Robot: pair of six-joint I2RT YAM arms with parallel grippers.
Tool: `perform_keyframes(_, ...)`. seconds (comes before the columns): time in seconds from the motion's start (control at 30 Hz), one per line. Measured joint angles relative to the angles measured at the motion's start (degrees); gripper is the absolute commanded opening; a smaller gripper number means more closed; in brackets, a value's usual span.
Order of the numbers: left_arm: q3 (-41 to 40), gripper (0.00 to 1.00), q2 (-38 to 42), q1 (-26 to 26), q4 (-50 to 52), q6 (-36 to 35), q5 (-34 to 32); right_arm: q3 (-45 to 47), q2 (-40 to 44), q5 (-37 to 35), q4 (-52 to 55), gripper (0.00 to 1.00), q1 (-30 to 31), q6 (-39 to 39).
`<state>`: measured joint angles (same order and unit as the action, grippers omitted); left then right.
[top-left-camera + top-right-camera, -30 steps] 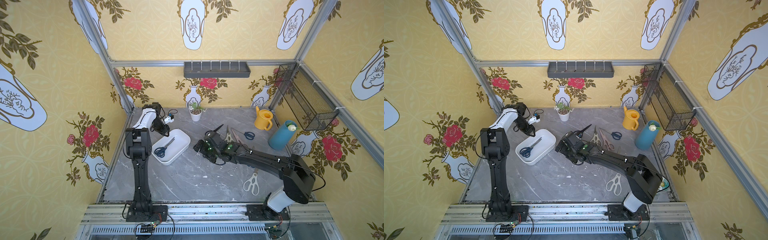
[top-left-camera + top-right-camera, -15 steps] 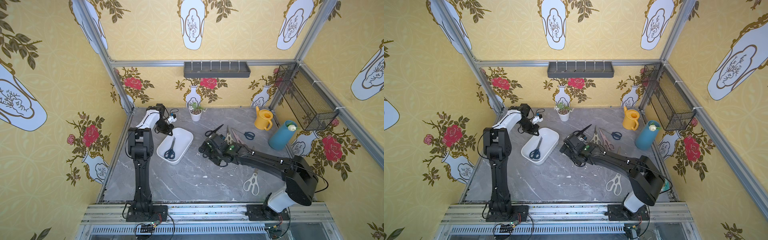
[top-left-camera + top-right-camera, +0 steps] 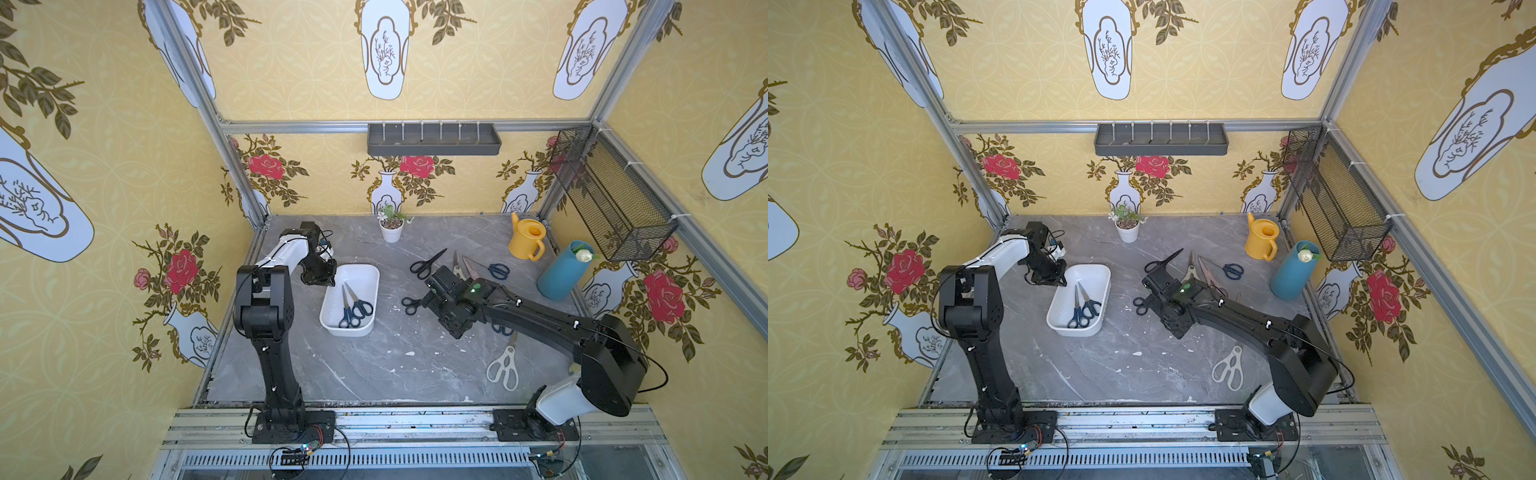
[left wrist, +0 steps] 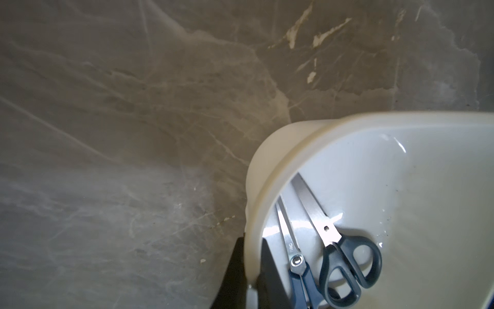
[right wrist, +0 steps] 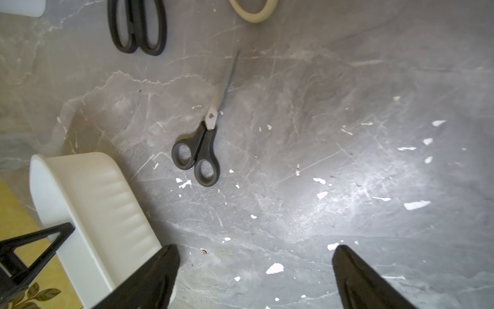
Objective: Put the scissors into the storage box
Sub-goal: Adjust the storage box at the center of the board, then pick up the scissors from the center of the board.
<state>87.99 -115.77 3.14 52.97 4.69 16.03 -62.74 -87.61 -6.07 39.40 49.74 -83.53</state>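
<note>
My left fingers point(image 4: 271, 283) are clamped on the rim of the storage box point(image 4: 347, 121), one finger inside the wall and one outside. They hold the white tub on its left side, where it sits near the left edge of the counter point(image 3: 374, 374).

My right fingers point(image 5: 149, 281) stand wide apart and empty above bare counter. They are just short of a small black-handled pair point(image 5: 203, 149), which lies flat between the box and the counter's middle with nothing touching it.

Two pairs lie side by side in the box, a navy-handled pair point(image 4: 296, 267) and a darker-handled pair point(image 4: 347, 259), handles toward the counter's front edge. That is the work done so far.

The rest of the scissors lie out on the counter. Toward the right rear corner, close together, are a larger black pair point(image 3: 426, 264), a second cream pair point(image 3: 457, 266), a long pale-pink pair point(image 3: 473, 266) and a navy pair point(image 3: 496, 270). My right arm hides part of the cream and pink ones.

Blue handle loops point(image 3: 503, 330) show from under that arm, and cream-white shears point(image 3: 503, 365) lie alone toward the front right corner.

Counting the small black pair, I make out seven pairs yet to go in, so I judge the job under a quarter done. The blue-handled pair under my right arm looks the likeliest next pickup.
</note>
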Motion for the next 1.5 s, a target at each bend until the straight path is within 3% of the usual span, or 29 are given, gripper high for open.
perform_keyframes(0.13, -2.2, 0.13, 1.3, -0.1, -2.1, 2.0, -1.5, -1.9, -2.8, 0.8, 3.1, 0.76, -1.5, 1.8)
perform_keyframes(0.3, -3.5, 0.35, 2.9, -0.2, -3.1, 3.8, -3.8, -7.7, -8.7, 1.4, 10.3, 0.63, -3.0, 8.6)
perform_keyframes(0.47, -4.1, 0.48, 7.1, -0.2, -3.2, 4.3, -3.9, -8.6, -9.2, 2.0, 13.1, 0.61, -4.8, 13.3)
perform_keyframes(0.57, -4.2, 0.49, 11.1, -0.2, -3.2, 3.6, -3.4, -7.3, -7.6, 3.0, 13.3, 0.56, -10.0, 16.2)
perform_keyframes(0.83, -10.7, 0.49, 23.8, -0.6, -4.9, -1.2, -2.5, -0.8, -3.0, 4.8, 14.5, 0.41, -33.3, 31.1)
perform_keyframes(1.07, -19.1, 0.48, 32.3, -0.6, -7.6, -3.9, -3.4, 1.4, -2.9, 7.5, 14.0, 0.36, -38.5, 38.5)
perform_keyframes(1.37, -20.2, 0.48, 34.5, -0.6, -9.2, -6.0, -4.2, 5.6, -2.8, 7.5, 13.3, 0.35, -48.6, 44.9)
perform_keyframes(1.5, -20.3, 0.48, 34.5, -0.6, -9.2, -6.2, -4.2, 6.3, -3.6, 10.0, 12.6, 0.35, -48.6, 47.8)
